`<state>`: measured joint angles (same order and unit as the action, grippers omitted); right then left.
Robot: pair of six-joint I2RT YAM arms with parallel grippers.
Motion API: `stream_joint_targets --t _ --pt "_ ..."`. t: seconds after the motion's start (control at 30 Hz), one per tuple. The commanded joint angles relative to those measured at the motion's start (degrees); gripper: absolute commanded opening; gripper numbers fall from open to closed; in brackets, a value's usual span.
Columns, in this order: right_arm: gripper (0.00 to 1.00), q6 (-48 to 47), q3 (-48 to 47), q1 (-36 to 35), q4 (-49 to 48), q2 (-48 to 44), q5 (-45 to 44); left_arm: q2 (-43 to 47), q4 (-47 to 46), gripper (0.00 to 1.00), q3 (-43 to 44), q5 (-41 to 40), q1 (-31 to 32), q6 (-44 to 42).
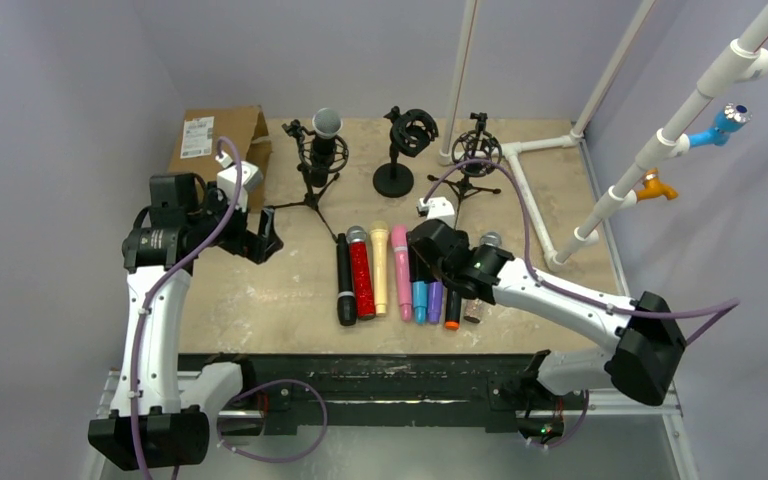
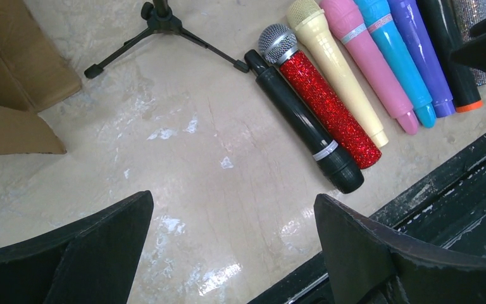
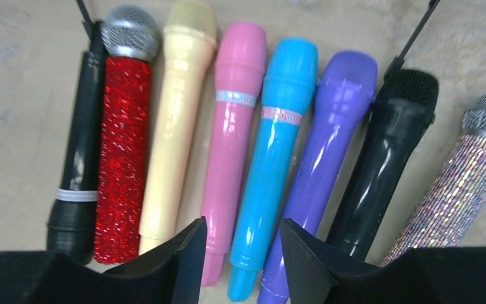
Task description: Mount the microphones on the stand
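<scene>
While the microphones (image 3: 272, 158) lie in a row on the surface (image 2: 196, 158), right tool (image 3: 240, 240) released, empty, poised over the row's middle, left tool (image 2: 233, 199) released, left of the row.

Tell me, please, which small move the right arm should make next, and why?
Probably lower the right pincer straight down onto the blue microphone before closing: its jaws stand open above it, and the microphone's lower end lies between them.
</scene>
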<state>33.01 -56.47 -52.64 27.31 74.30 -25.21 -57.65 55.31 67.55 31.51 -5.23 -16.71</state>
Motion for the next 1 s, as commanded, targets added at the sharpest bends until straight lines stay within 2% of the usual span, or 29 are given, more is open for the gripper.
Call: stream_joint_targets --t 0.0,0.17,0.53,0.83,0.97 --pt "0.49 4.01 3.26 0.26 -6.04 2.73 3.87 1.17 0.00 1.00 -1.08 2.77 -0.36 -2.14" --pt "0.45 3.20 2.84 0.26 -9.58 7.04 4.63 1.93 -1.01 1.00 -2.17 0.93 -0.31 -1.12" --pt "0.35 1.11 -1.03 3.12 -9.66 13.41 2.04 3.13 -2.75 1.00 -3.04 -3.99 -0.37 0.28" --pt "0.34 -0.44 -0.74 5.52 -9.94 14.87 1.70 3.07 -2.50 1.00 -2.76 -4.85 -0.34 1.18" --pt "0.37 -0.50 -0.67 5.80 -10.55 16.77 2.08 3.47 -1.94 1.00 -2.76 -5.28 -0.40 0.55"
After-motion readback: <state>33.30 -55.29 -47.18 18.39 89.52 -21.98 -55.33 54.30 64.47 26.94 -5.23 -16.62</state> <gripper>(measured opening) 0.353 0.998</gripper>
